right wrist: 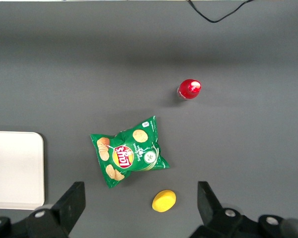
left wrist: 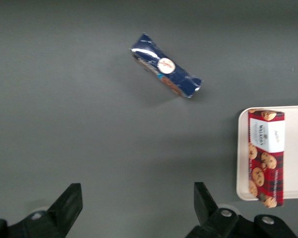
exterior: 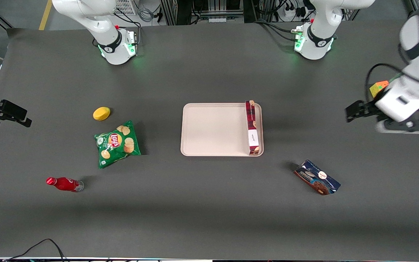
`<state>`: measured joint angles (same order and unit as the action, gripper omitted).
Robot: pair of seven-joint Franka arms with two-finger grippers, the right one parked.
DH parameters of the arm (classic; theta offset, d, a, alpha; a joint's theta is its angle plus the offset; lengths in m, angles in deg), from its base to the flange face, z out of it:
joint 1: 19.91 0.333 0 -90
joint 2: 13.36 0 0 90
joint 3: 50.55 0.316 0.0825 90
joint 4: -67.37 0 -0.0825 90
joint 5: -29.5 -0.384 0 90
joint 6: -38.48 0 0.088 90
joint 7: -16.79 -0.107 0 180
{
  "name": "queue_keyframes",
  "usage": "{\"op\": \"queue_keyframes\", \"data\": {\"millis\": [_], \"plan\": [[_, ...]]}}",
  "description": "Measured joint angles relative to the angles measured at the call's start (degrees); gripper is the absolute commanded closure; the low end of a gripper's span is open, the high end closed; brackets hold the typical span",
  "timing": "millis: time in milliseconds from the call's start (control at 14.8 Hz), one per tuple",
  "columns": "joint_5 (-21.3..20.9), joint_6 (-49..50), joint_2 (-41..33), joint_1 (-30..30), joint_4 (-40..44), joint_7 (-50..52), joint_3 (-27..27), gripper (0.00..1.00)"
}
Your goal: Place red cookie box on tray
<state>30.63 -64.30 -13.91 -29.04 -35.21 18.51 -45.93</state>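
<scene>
Resting along the tray's [exterior: 209, 129] rim edge, red cookie box [exterior: 252, 127] could tip off; pincer [exterior: 351, 111] wide open, empty, well clear toward the working arm's end.

Two white Franka arms with rounded, glossy shells, each rising from a round base ringed by a black band and lit green, at the table edge farthest from the front camera. The working arm's gripper [exterior: 351, 111] is black with wedge-shaped fingers [left wrist: 67, 201] spread apart; a black cable loops above it.

Blue cookie package [exterior: 317, 177], chips bag [exterior: 116, 143], lemon [exterior: 101, 113], red bottle [exterior: 64, 184] on table [exterior: 209, 203].
</scene>
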Motion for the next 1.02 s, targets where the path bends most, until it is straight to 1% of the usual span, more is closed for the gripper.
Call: {"op": "queue_keyframes", "data": {"millis": [203,541,880,1015], "plan": [[0.04,5.77,-3.73,0.74,1.05,-2.61,2.15,0.00],[0.04,11.20,-9.26,0.74,2.16,-2.62,2.26,0.00],[-0.44,11.83,-9.95,0.73,2.15,-2.71,2.23,0.00],[-1.33,11.82,-9.91,0.68,2.15,-2.94,2.19,0.00]]}}
